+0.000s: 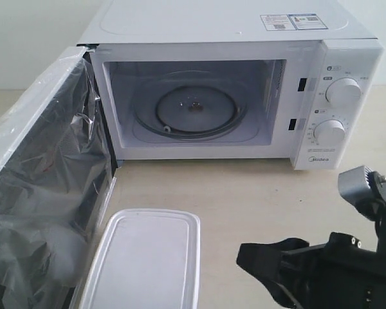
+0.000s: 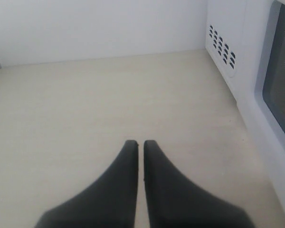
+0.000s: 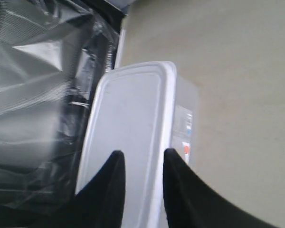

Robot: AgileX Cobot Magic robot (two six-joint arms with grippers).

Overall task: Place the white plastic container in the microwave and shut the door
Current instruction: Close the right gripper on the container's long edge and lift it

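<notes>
The right gripper (image 3: 143, 152) holds its jaws half parted and empty, clear of the white plastic container (image 3: 128, 104) lying ahead of them, while the left gripper (image 2: 139, 142) has its jaws nearly touching.

— What sort of place is this?
— A robot test bench, by the look of it: my black arm (image 1: 334, 264) sits at a pale table (image 1: 244, 193) against a plain white wall (image 1: 26, 38).
— And the appliance?
— One microwave (image 1: 206, 51) on that table, its door (image 1: 58, 161) wrapped in crinkled clear film (image 1: 26, 219), stickers (image 1: 293, 21) on top; a lab setup more than a home kitchen.
</notes>
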